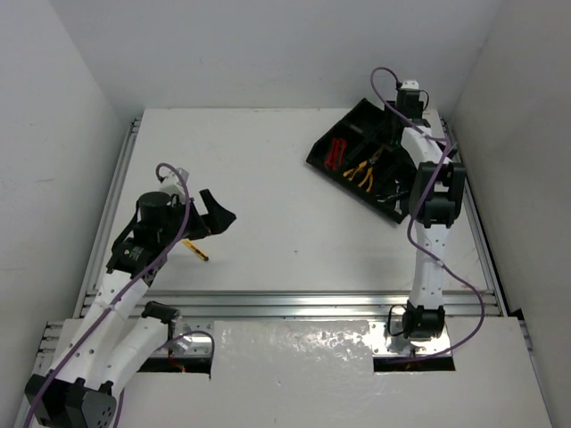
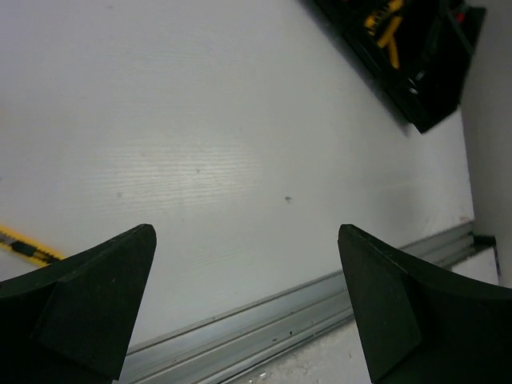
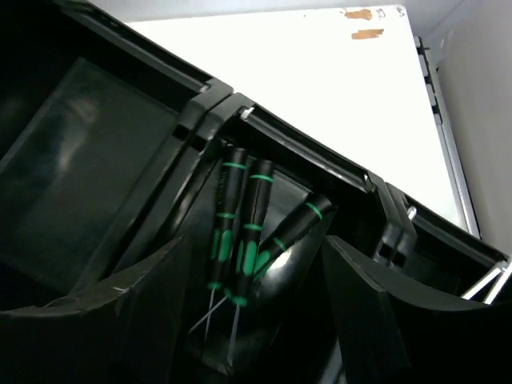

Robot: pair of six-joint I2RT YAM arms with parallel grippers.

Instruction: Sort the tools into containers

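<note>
We log right end effector [image 3: 254,244] apart over green screwdrivers [image 3: 240,232] grouped by kind, 1 o'clock; left end effector [image 2: 248,240] apart beside stray yellow-handled tool [image 2: 28,250], 9 o'clock, presumably to grasp

The black tray [image 1: 350,120] holds green-banded black screwdrivers [image 3: 240,232], yellow-handled pliers [image 1: 361,169] and red-and-black-handled pliers [image 1: 337,152].

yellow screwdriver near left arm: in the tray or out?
Out. The yellow screwdriver lies on the table beside the left arm, far from the tray.
</note>
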